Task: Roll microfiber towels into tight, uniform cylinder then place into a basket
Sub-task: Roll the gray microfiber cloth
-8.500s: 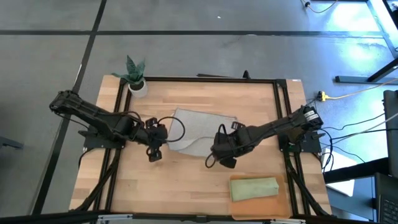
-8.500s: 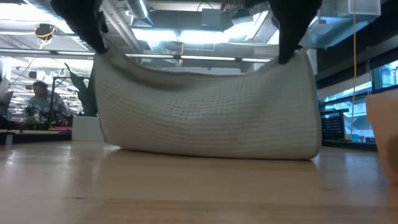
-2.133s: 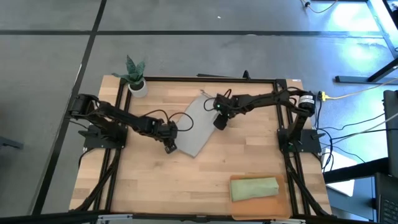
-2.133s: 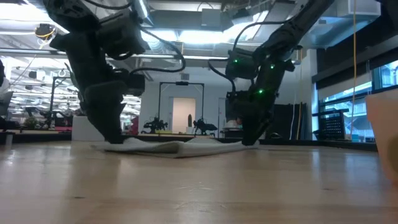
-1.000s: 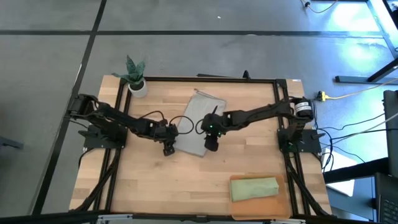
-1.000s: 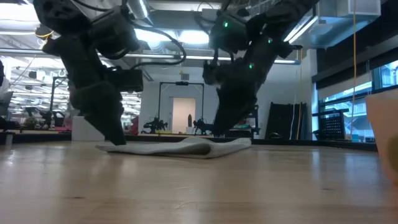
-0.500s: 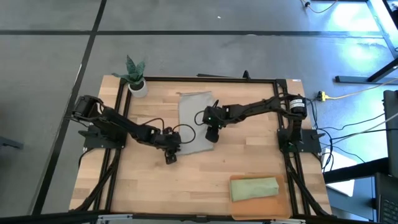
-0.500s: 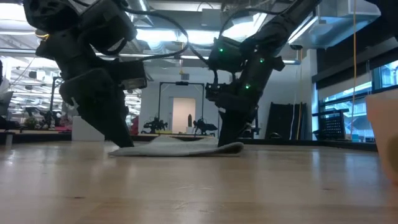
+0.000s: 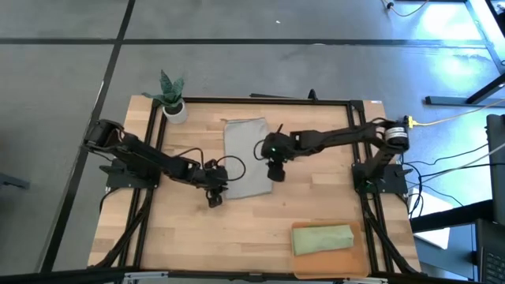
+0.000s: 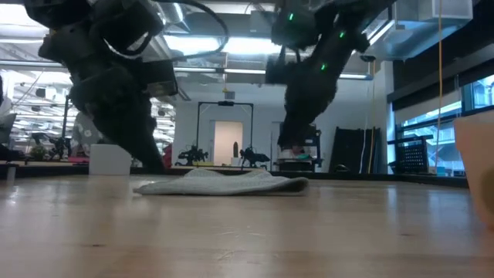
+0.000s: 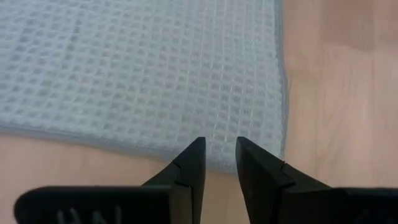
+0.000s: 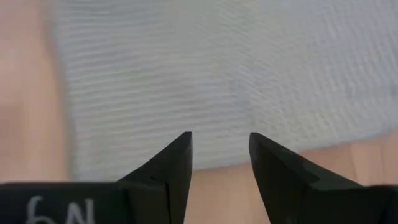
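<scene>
The pale wood tabletop (image 9: 189, 237) carries a light grey towel (image 9: 246, 156) lying flat and unrolled near its middle, slightly rumpled in the low view. At the near right corner sits the orange-brown basket (image 9: 300, 260), with the sage green towel (image 9: 322, 238) rolled inside it. A small potted plant (image 9: 172, 96) stands at the far left corner. The left end effector (image 9: 215, 196) hovers at the grey towel's near left corner, fingers (image 11: 191, 167) parted by a narrow gap and holding nothing. The right end effector (image 9: 277, 172) hangs above the towel's right edge, its fingers (image 12: 177, 163) moderately apart and empty.
</scene>
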Tool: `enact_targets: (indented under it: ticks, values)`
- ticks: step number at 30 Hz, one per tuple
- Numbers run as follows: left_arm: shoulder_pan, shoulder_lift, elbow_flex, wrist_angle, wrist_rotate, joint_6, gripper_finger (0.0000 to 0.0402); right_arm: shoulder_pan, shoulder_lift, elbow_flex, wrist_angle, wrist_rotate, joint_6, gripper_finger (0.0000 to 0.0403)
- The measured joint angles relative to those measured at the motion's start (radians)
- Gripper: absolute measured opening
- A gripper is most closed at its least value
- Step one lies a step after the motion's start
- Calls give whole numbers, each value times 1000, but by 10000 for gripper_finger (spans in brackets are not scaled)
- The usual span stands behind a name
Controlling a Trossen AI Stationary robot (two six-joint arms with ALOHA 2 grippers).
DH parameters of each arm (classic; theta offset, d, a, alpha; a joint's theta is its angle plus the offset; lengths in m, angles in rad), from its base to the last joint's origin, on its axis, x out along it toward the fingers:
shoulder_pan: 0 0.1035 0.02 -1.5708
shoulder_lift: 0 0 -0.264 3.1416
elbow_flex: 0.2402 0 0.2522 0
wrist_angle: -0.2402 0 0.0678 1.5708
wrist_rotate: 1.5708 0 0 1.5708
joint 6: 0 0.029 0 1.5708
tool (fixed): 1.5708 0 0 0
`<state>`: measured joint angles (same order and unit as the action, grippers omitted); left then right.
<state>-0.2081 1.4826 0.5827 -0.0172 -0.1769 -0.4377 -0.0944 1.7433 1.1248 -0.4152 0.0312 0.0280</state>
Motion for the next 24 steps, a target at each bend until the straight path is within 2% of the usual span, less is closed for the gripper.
enact_targets:
  ticks: [5,13,24]
  values:
    - [-2,-80,1,-55,-17,0,82,93,-26,0,-45,-61,-114,161]
    - [-5,-186,2,-99,-49,3,82,196,20,0,-59,-65,-320,161]
    - [-5,-198,2,-112,-50,-2,82,223,125,0,-29,34,-430,161]
